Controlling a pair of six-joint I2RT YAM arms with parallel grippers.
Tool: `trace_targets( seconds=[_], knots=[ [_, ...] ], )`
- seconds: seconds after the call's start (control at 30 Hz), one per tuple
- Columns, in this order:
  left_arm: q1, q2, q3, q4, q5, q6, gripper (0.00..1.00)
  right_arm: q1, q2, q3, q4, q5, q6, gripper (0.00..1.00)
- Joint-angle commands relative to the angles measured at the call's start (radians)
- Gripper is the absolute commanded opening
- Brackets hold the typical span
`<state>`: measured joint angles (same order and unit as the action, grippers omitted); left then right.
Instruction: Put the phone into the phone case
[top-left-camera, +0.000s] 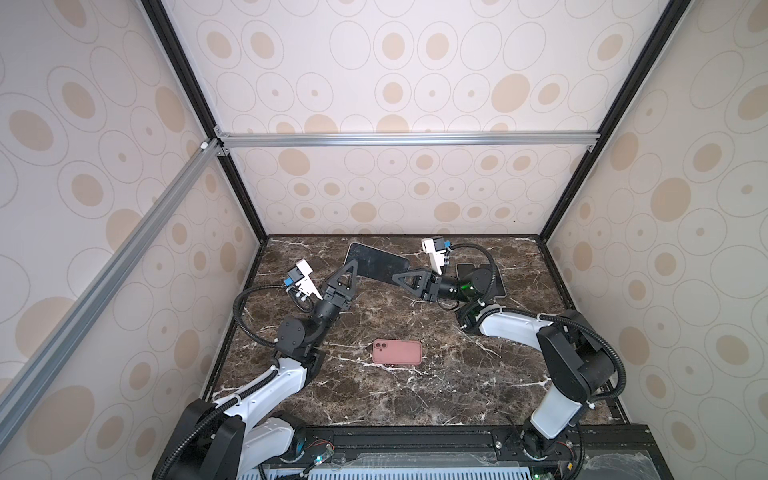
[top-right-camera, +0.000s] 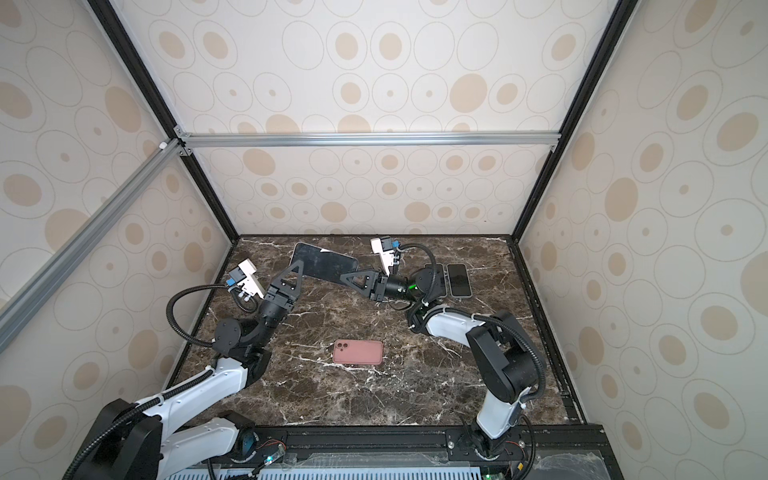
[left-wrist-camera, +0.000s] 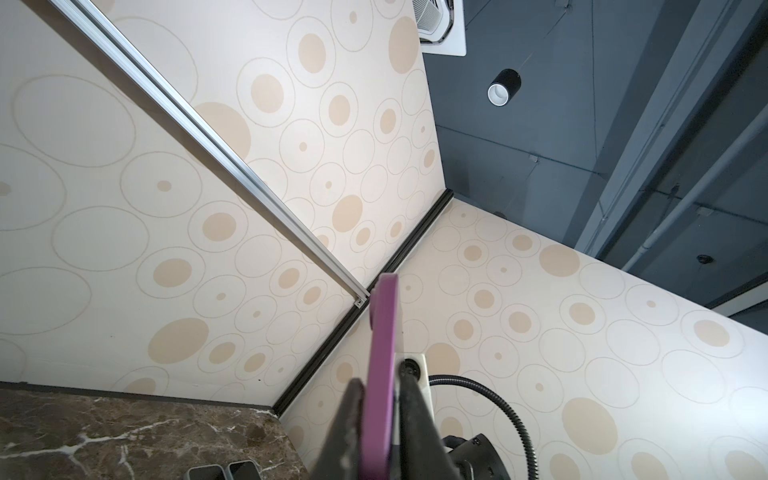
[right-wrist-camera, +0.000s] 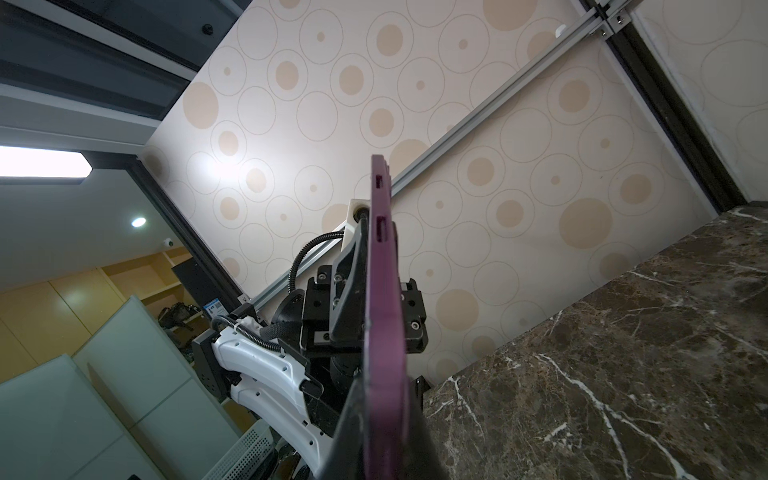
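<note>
The slim purple-edged phone (top-left-camera: 380, 266), dark screen up, hangs above the far marble worktop (top-left-camera: 415, 395). The right hand (top-left-camera: 395, 276) clamps one end; the left hand (top-left-camera: 351, 268) flanks the other, grip unclear. The pink phone case (top-left-camera: 397, 352) lies mid-worktop.

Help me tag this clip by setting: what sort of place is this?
Probably a robot test booth inside a lab or office: dotted wall panels on an aluminium frame enclose a marble-look tabletop, and the left wrist view shows a dark open ceiling with a vent.
</note>
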<state>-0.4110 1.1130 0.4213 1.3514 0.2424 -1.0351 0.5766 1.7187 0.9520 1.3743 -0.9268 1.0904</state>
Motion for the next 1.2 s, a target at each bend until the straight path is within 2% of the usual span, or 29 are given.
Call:
trace_targets(
  seconds=[0.0, 0.17, 0.27, 0.37, 0.43, 0.57, 0.67, 0.77, 0.97, 1.17],
  knots=[
    [0.003, -0.04, -0.017, 0.036, -0.017, 0.041, 0.44, -0.002, -0.005, 0.018, 0.028, 0.029, 0.007, 0.01],
    [0.005, -0.104, -0.038, -0.124, -0.012, 0.119, 0.71, -0.016, -0.058, 0.0, -0.128, 0.048, -0.064, 0.0],
    [0.005, -0.168, -0.022, -0.338, -0.016, 0.214, 0.86, -0.037, -0.115, -0.01, -0.3, 0.062, -0.145, 0.0],
    [0.005, -0.243, 0.001, -0.601, -0.051, 0.332, 0.94, -0.065, -0.189, -0.018, -0.542, 0.094, -0.26, 0.0],
    [0.005, -0.279, 0.013, -0.748, -0.078, 0.398, 0.95, -0.077, -0.246, -0.015, -0.741, 0.134, -0.357, 0.0],
    [0.005, -0.295, 0.065, -1.029, -0.118, 0.521, 0.95, -0.081, -0.341, 0.051, -1.258, 0.268, -0.595, 0.0],
    [0.005, -0.244, 0.123, -1.219, -0.108, 0.56, 0.94, -0.083, -0.384, 0.096, -1.543, 0.345, -0.701, 0.0],
    [0.004, -0.172, 0.15, -1.328, -0.074, 0.568, 0.95, -0.084, -0.404, 0.12, -1.748, 0.387, -0.752, 0.0],
    [-0.002, -0.073, 0.157, -1.457, -0.061, 0.592, 0.95, -0.083, -0.371, 0.11, -1.938, 0.307, -0.761, 0.0],
    [-0.013, -0.044, 0.093, -1.427, 0.019, 0.544, 0.94, -0.078, -0.327, 0.035, -1.903, 0.169, -0.713, 0.0]
  ],
)
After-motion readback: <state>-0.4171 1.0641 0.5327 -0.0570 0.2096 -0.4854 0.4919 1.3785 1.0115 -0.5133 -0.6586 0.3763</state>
